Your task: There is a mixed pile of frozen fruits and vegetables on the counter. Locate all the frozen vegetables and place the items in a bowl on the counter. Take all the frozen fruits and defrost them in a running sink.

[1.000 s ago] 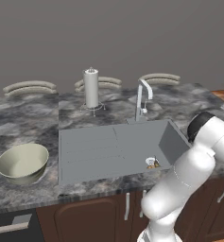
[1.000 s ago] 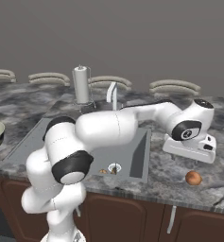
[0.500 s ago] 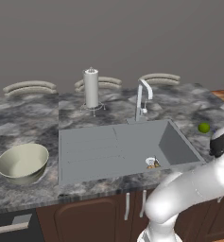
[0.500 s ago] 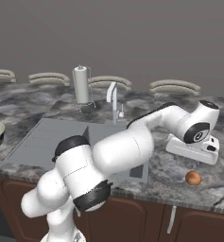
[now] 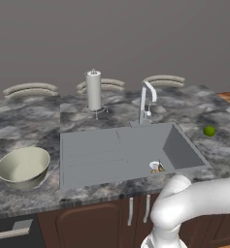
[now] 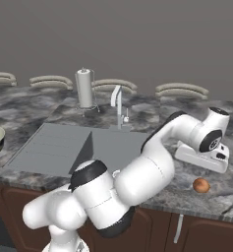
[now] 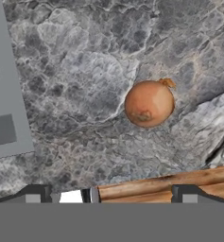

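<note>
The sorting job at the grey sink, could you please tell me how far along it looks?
Done: a small orange-brown lump lies by the matt grey sink's drain. In hand: nothing; the open hand hangs above the reddish-brown oval lump on the dark marbled counter. Left: that lump goes into the pale cream-green bowl and the lime-green ball into the sink.

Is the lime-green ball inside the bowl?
No, the lime-green ball lies on the counter right of the sink, far from the bowl.
</note>
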